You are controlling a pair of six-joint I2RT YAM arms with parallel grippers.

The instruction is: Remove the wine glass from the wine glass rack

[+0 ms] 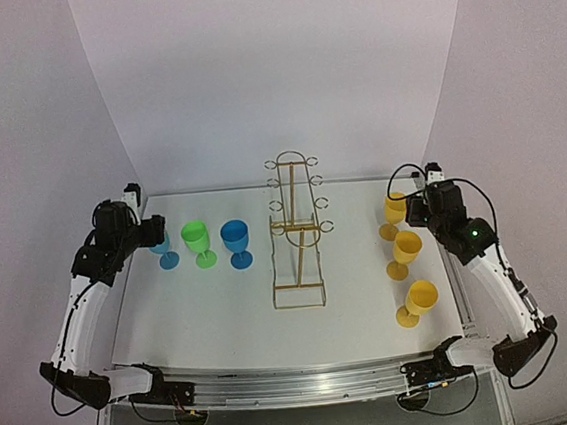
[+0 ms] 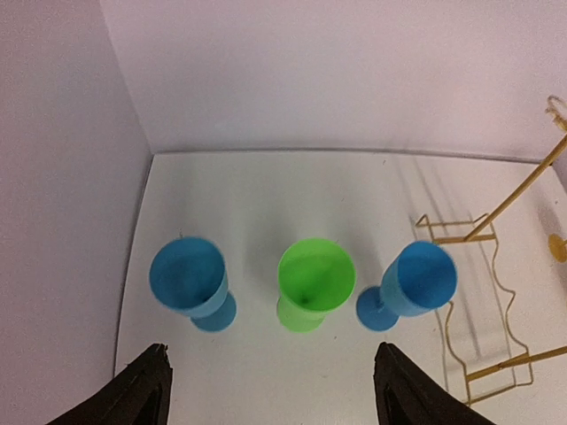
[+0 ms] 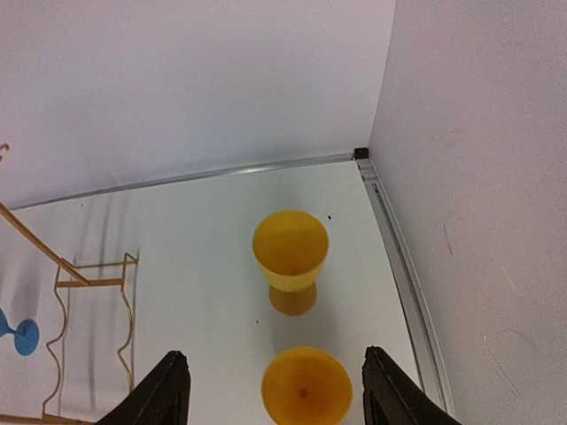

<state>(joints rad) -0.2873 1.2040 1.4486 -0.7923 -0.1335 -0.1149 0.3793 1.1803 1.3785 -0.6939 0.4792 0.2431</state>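
The tall gold wire wine glass rack (image 1: 296,233) stands upright at the middle of the white surface (image 1: 223,319), its rectangular base toward the near edge. Left of it, 3 plastic wine glasses stand in a row: an outer blue wine glass (image 2: 188,276), a green wine glass (image 2: 315,274) and an inner blue wine glass (image 2: 420,278). Right of the rack, 3 yellow plastic wine glasses (image 1: 407,248) stand in a line from far to near. The left gripper (image 2: 273,359) hangs by the outer blue glass, jaws wide apart and gripping nothing. The right gripper (image 3: 275,352) hangs above the yellow glasses, jaws likewise spread, holding nothing.
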